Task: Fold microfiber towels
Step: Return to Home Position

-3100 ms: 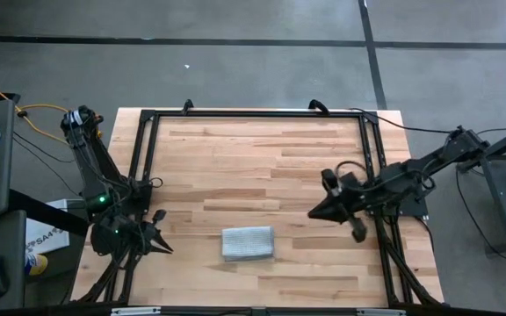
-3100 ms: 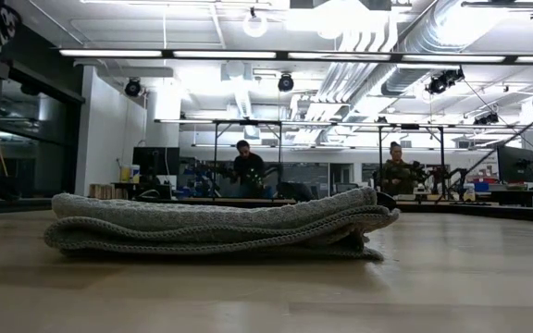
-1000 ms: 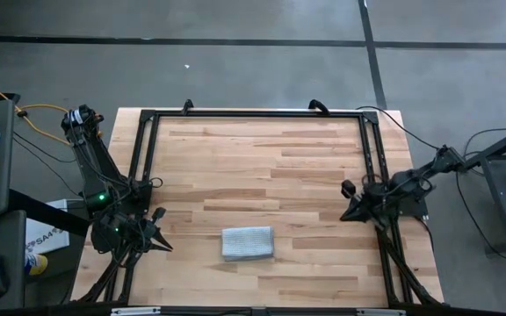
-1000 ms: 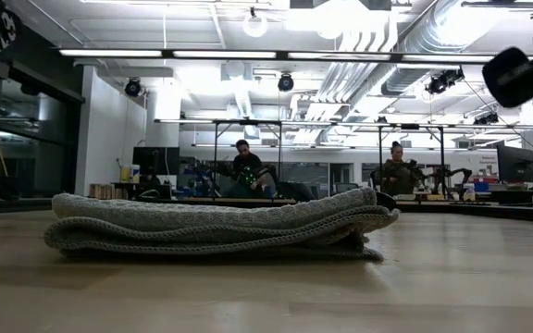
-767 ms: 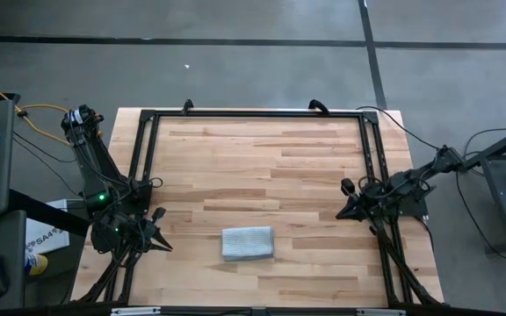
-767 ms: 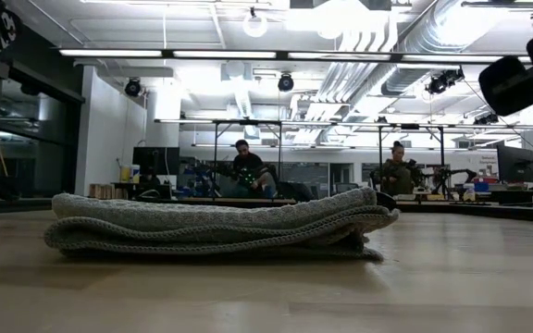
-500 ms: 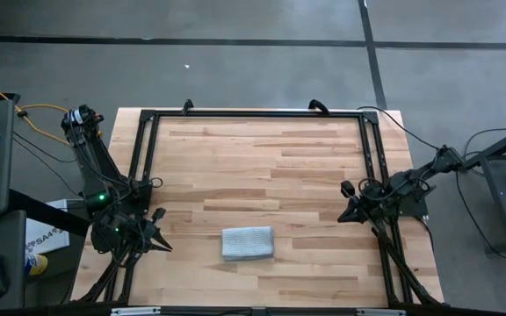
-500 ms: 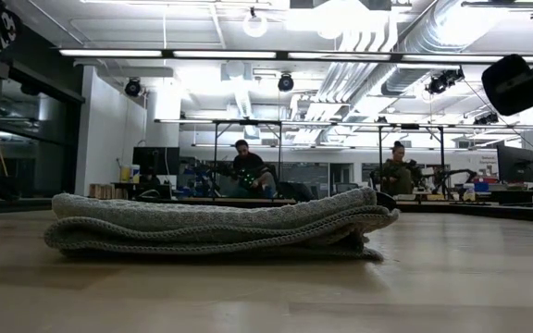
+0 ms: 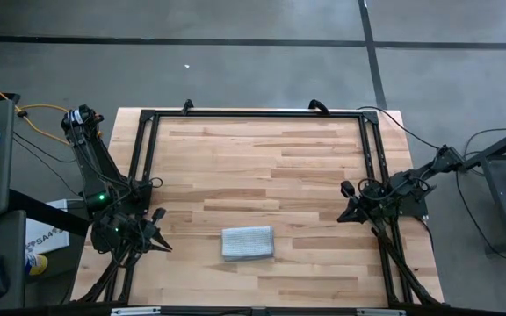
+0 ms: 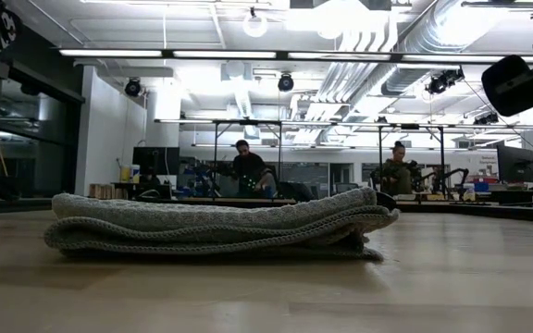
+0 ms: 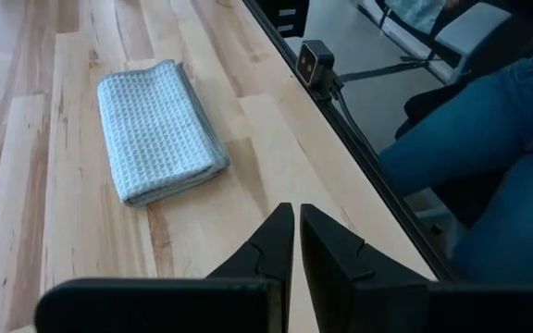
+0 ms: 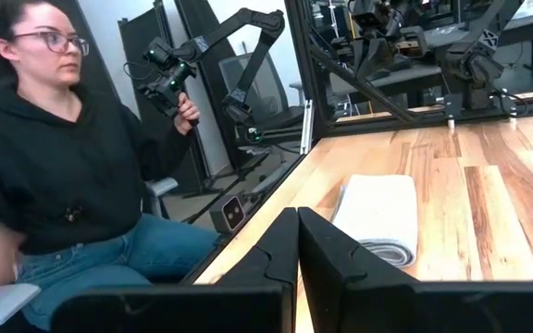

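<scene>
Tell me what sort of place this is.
Probably a robotics lab: exposed ducts overhead, people farther back, a seated person gripping a control arm beside the table, with the left gripper and right gripper parked at its sides.

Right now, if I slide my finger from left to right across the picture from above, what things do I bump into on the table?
Left gripper, resting shut at the table's left edge → folded grey-blue towel → right gripper, shut at the table's right edge.
</scene>
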`<state>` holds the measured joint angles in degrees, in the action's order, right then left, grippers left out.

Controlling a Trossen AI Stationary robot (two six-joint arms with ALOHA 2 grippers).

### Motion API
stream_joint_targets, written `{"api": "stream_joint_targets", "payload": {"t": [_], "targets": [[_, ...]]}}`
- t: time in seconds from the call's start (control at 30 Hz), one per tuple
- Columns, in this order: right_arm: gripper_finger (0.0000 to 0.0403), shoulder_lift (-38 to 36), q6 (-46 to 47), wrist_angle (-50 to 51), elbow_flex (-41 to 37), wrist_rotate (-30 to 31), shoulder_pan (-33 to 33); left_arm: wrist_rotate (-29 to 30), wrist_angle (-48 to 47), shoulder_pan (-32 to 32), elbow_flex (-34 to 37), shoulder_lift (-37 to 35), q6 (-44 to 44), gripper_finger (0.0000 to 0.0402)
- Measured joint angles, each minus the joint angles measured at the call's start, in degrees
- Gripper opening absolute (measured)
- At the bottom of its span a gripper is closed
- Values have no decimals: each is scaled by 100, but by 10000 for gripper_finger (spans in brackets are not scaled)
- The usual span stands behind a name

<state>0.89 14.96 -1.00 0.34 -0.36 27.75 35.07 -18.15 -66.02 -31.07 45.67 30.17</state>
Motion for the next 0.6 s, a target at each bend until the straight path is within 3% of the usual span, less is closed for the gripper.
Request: {"api": "stream_joint_targets", "payload": {"t": [0.4, 0.6], "targets": [[2, 2, -2, -5, -2, 6, 0, -2, 71, -2, 86, -18, -488, 24], [2, 2, -2, -5, -2, 12, 0, -202, 1002, 2, 688, -223, -1103, 24]]}}
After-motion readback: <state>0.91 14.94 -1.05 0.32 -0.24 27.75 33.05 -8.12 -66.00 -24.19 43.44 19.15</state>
